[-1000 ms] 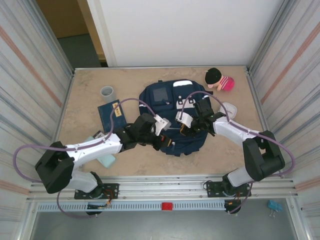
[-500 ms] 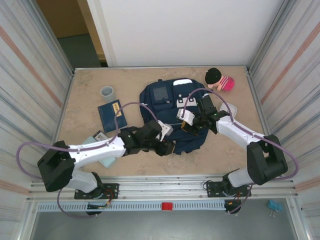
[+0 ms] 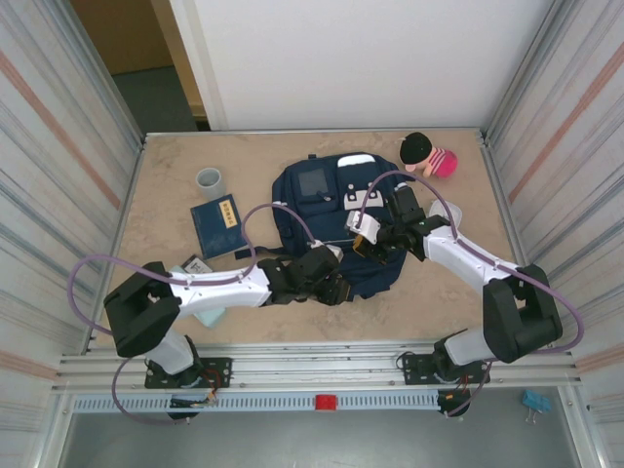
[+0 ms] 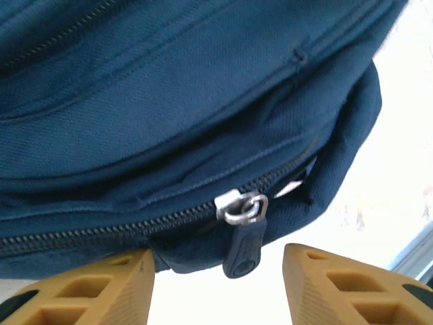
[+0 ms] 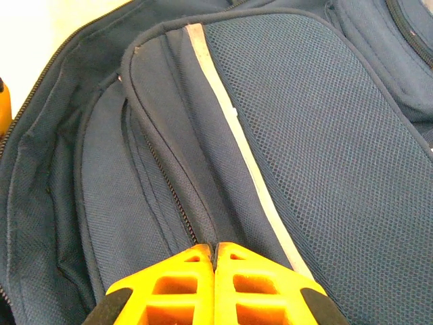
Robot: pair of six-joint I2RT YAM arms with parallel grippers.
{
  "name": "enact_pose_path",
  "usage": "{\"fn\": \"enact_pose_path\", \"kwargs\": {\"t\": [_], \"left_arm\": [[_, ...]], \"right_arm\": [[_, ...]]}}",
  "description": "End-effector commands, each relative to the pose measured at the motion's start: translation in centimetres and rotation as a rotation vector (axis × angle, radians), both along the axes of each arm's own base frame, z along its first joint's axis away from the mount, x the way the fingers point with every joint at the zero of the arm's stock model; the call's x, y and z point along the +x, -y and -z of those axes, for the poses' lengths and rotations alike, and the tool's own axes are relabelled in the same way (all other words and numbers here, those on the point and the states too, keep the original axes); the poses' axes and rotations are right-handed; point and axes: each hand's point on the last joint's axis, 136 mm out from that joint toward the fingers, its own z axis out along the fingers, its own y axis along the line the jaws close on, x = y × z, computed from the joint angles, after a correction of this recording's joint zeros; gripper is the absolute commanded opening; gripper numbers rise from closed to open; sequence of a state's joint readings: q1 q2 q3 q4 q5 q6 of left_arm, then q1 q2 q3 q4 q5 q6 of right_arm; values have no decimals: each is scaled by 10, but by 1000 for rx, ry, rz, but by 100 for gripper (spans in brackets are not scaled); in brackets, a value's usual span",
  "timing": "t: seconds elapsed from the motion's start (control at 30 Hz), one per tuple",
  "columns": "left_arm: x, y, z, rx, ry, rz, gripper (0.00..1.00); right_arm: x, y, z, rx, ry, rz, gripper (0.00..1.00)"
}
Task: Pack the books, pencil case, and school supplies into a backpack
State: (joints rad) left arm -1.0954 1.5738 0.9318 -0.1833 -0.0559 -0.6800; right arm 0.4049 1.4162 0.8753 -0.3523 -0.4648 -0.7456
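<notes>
The navy backpack [image 3: 331, 200] lies flat mid-table. My left gripper [image 3: 337, 289] is at its near edge, open. In the left wrist view the dark zipper pull [image 4: 243, 248] hangs from its metal slider between my left gripper's [image 4: 220, 272] spread fingers, touching neither. My right gripper [image 3: 376, 246] rests on the backpack's right side, shut. Its tips [image 5: 215, 248] press on the fabric [image 5: 169, 135] where a zipper seam ends; whether a fold is pinched is unclear. The dark book [image 3: 216, 224] lies left of the backpack. The pale teal pencil case [image 3: 208, 315] is partly hidden under my left arm.
A grey cup [image 3: 209, 180] stands at the back left beyond the book. A plush toy [image 3: 429, 156] with black and pink lies at the back right. Corrugated walls close in both sides. A small dark card [image 3: 193, 264] lies near my left arm.
My left gripper has opened and moved down at the backpack's near edge. The right gripper has stayed shut in nearly the same spot.
</notes>
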Motion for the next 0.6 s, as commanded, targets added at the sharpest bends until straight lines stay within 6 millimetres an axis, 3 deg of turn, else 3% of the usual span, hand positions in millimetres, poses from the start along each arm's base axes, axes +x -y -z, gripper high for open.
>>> {"fn": "enact_pose_path", "kwargs": {"t": [0.0, 0.1, 0.2, 0.3, 0.53, 0.57], "left_arm": [[12, 10, -14, -34, 42, -48, 41], [8, 12, -20, -62, 48, -7, 21], [3, 9, -24, -123, 24, 47, 9], [0, 1, -26, -158, 15, 88, 2], [-9, -9, -30, -207, 6, 231, 0], [-10, -10, -31, -216, 9, 248, 0]], "right_arm": [[3, -8, -31, 73, 39, -15, 0], [5, -3, -30, 72, 35, -2, 0], [7, 0, -29, 64, 35, 7, 0], [6, 1, -30, 64, 37, 5, 0], [8, 4, -34, 60, 47, 14, 0], [6, 4, -36, 57, 45, 16, 7]]}}
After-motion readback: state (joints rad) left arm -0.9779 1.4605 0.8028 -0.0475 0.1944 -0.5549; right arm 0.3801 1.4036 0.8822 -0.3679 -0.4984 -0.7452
